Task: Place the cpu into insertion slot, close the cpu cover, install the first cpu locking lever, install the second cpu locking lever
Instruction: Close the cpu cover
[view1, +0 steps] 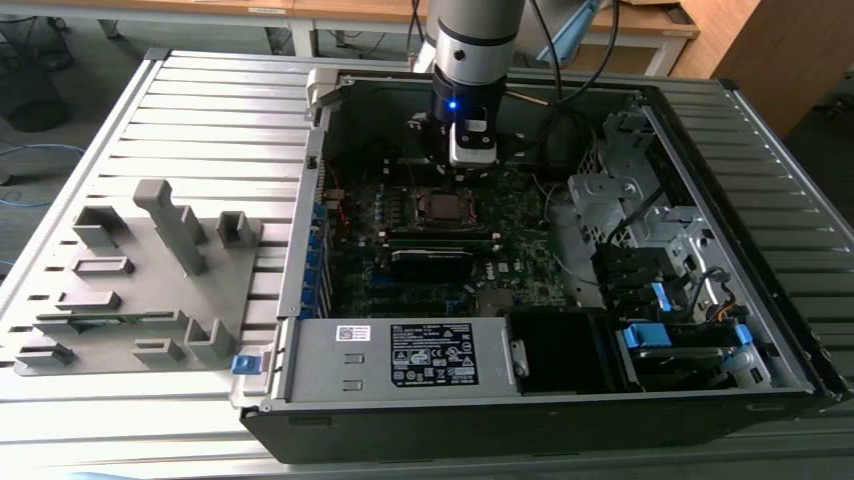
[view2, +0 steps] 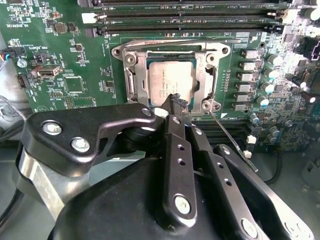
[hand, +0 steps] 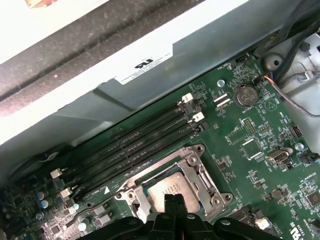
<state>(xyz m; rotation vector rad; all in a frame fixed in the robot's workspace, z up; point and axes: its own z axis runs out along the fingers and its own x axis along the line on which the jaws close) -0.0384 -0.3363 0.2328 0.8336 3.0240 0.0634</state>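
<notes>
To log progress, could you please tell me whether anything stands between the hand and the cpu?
Nothing visible does: the shut hand hangs right over the cpu's edge, and the cpu cover frames the chip, leaving its face bare.

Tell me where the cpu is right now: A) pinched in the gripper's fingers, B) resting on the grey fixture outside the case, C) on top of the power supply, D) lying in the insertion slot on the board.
D: in the second wrist view the cpu lies flat in the insertion slot with the cpu cover framing it, and the gripper hangs by its edge.
</notes>
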